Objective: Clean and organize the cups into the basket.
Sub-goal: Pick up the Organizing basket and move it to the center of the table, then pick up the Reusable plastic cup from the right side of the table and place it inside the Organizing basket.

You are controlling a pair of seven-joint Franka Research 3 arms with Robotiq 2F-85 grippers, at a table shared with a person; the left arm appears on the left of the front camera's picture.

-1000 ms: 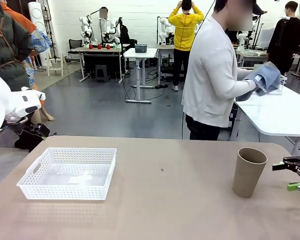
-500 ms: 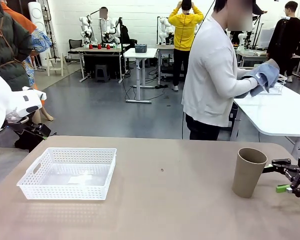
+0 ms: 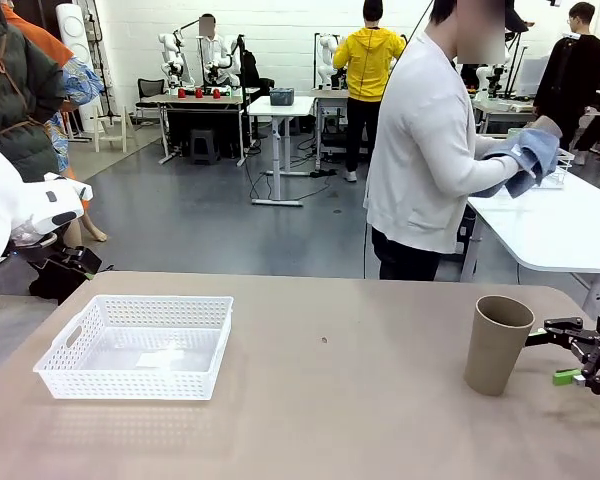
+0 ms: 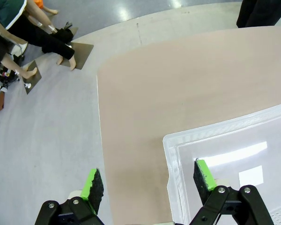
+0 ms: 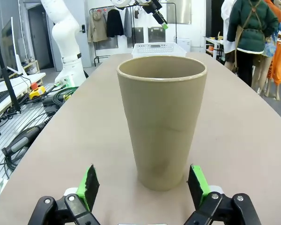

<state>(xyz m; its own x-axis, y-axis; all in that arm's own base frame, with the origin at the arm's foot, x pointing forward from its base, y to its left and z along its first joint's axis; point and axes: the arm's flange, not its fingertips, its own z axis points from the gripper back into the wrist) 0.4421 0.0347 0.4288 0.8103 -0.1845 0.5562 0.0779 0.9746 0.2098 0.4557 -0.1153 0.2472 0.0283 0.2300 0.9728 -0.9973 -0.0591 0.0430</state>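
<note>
One tan-brown cup (image 3: 497,343) stands upright on the brown table at the right; the right wrist view has it close up as the cup (image 5: 161,122). My right gripper (image 3: 552,352) is just right of it, low over the table and open. In that wrist view the right gripper (image 5: 144,183) has a green pad on either side of the cup's base, not touching it. The white lattice basket (image 3: 138,345) sits empty at the left. My left gripper (image 4: 148,182) hangs open high above the basket's corner (image 4: 215,129), holding nothing.
A person in a white top (image 3: 420,150) stands beyond the far edge, turned to a white table (image 3: 560,225), rubbing something wrapped in a blue cloth (image 3: 528,155). The left arm's white links (image 3: 35,205) rise at the left edge. Bare tabletop (image 3: 330,400) lies between basket and cup.
My right gripper has moved left, closer to the cup, and then stopped beside it. The left arm, cup and basket have stayed put.
</note>
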